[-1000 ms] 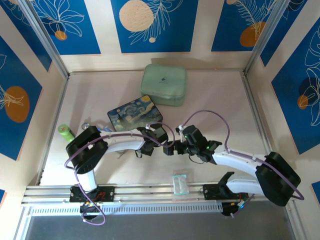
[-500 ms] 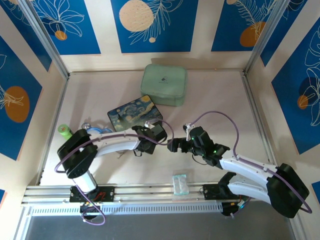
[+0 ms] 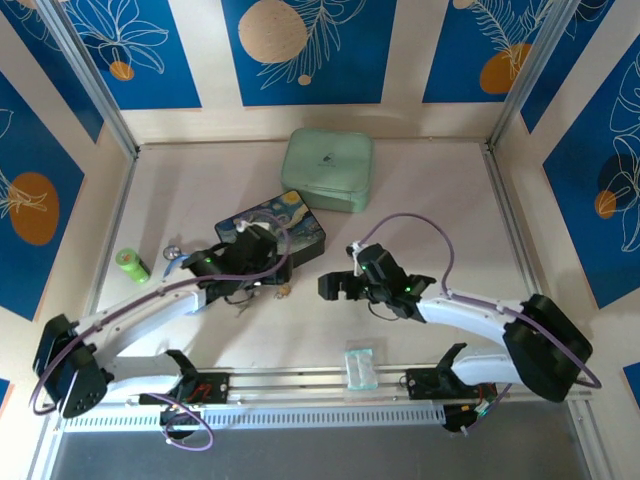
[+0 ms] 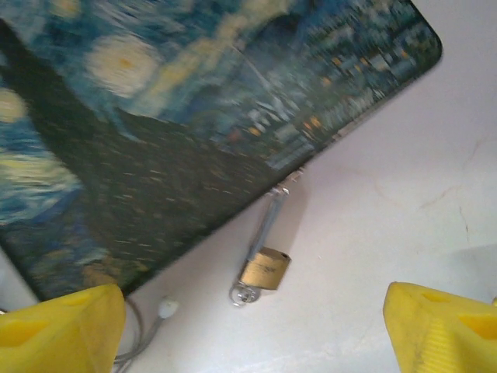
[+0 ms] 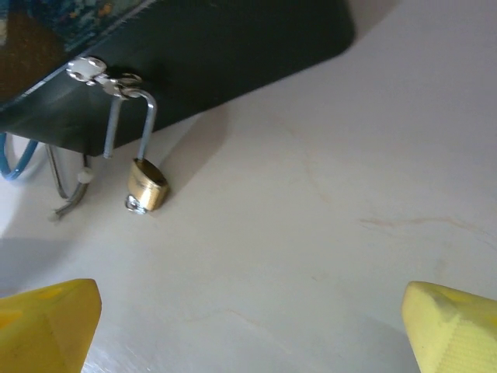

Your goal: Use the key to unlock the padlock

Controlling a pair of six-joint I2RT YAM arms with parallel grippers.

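- The padlock (image 5: 147,183) hangs by its silver shackle from the metal clasp (image 5: 97,71) on the near edge of the painted box (image 4: 155,140). Its brass body rests on the desk (image 5: 349,194) just beside the box, left of centre and between the two arms.
- A small silvery piece sticks out of the lock's lower end. I take it for the key (image 5: 133,204), seated in the keyhole, though it is too small to be sure.
- The left hand (image 4: 252,330) is spread wide and holds nothing. It hovers over the lock, with one yellow fingertip on each side of its view and the lock just above the gap between them.
- The right hand (image 5: 250,326) is also wide and empty. It sits lower and to the right of the lock and looks along the desk towards it.
- In the right wrist view, one leg of the shackle runs into the brass body. The other leg seems to end free beside it.
- From that I judge the lock is already sprung, so the unlocking itself is done or nearly done. Neither hand touches the lock or the key.
- If the shackle is free, the right hand still has to go in to the lock, while the left goes to the box.
- If it is only partly sprung, one hand must pinch the tiny key narrowly while the other steadies the brass body.
- The main risk is that a finger nudges the lock and snaps the shackle home or pulls the key out.
- A green case (image 3: 327,170) lies far back, and a clear packet (image 3: 360,365) lies at the near edge. Both are well apart from the work.
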